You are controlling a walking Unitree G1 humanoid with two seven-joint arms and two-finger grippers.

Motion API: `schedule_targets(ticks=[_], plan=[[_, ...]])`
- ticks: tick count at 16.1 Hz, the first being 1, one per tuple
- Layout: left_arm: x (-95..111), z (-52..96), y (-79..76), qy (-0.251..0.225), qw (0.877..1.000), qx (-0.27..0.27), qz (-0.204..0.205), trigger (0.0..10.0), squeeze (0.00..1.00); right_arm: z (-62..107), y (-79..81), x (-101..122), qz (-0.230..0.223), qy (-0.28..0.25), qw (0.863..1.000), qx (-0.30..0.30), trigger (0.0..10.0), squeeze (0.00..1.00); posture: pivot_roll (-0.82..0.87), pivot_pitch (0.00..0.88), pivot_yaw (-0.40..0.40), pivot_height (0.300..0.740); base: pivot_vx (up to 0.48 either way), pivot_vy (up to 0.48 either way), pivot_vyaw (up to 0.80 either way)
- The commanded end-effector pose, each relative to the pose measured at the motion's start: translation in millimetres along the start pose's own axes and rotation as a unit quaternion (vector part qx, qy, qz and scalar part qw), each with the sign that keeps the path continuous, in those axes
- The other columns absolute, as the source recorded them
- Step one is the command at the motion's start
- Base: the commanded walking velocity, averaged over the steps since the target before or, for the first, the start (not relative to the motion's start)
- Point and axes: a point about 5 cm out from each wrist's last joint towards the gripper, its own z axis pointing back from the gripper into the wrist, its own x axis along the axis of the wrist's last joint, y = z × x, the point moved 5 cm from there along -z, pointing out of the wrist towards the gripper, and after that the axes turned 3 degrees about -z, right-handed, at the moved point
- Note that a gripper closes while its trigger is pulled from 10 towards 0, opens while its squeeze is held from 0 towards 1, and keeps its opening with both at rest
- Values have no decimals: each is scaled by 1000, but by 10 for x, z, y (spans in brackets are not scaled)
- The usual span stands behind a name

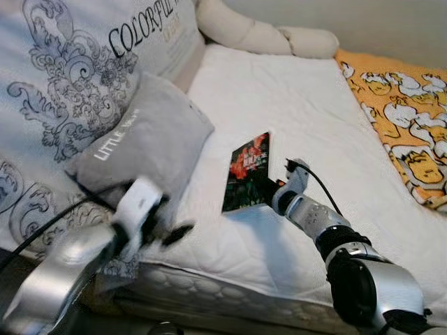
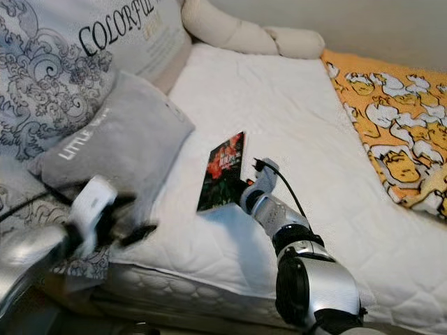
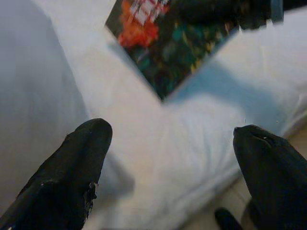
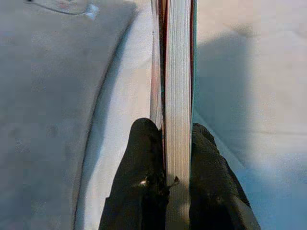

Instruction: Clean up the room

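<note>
**A:** Your right tool (image 4: 165, 187) is clenched on the book (image 1: 248, 171), both black fingers (image 4: 139, 182) pinching the page block near one edge, with the cover lifted up off the white mattress (image 1: 293, 112). The book stands on its edge just beside the grey pillow (image 1: 143, 136), on the side toward the orange blanket (image 1: 401, 118).

**B:** And what worries you about that hold?

**A:** You only have the edge. Most of the book hangs past the fingers, so if you swing the arm fast, its weight could twist it in the pinch and let it slide out. The loose cover may also flop open, and then you'd be holding a few pages instead of the whole block.

**B:** What about the left side?

**A:** Your left tool (image 3: 170, 167) is spread wide and holding nothing, hovering by the front edge of the mattress, just below the grey pillow. It's blurred in the head view, so I judge it's moving. If you bring it across toward the book, it could knock the pillow or bump the raised cover and jar your grip.

**B:** So go slowly?

**A:** Yes, and keep the book upright while you lift.
</note>
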Motion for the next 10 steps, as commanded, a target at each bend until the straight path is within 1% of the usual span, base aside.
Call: schedule_targets(ticks=[1,2,3,4,6,7,8,10], plan=[[96,88,11,-11,1000,9,-10,10000,0,0,-31,6,-11,-9,1000,-12,10000,0,257,0,-112,740,0,0,0],[99,161,11,-7,1000,19,-9,10000,0,15,-149,-94,-11,-1,999,-39,10000,0,280,0,-107,740,0,0,0],[101,181,4,-4,1000,19,-11,10000,0,25,-205,-135,-10,1,999,-52,10000,663,285,0,-104,740,0,0,0],[151,230,-40,-2,1000,18,-11,10000,0,56,-338,-186,-5,4,996,-85,10000,1000,308,0,-97,740,0,0,0],[196,228,-125,0,1000,4,-12,10000,0,104,-486,-206,18,12,992,-123,10000,1000,331,0,-99,740,0,0,0],[218,229,-177,-2,1000,-2,-10,10000,0,128,-549,-183,27,11,990,-138,10000,1000,335,0,-101,740,0,0,0],[219,212,-239,-3,1000,-12,-4,10000,0,156,-608,-134,26,4,988,-150,10000,1000,333,0,-102,740,0,0,0],[155,164,-359,10,999,-36,4,10000,0,217,-722,-18,50,-5,984,-171,10000,1000,317,0,-106,740,0,0,0]])
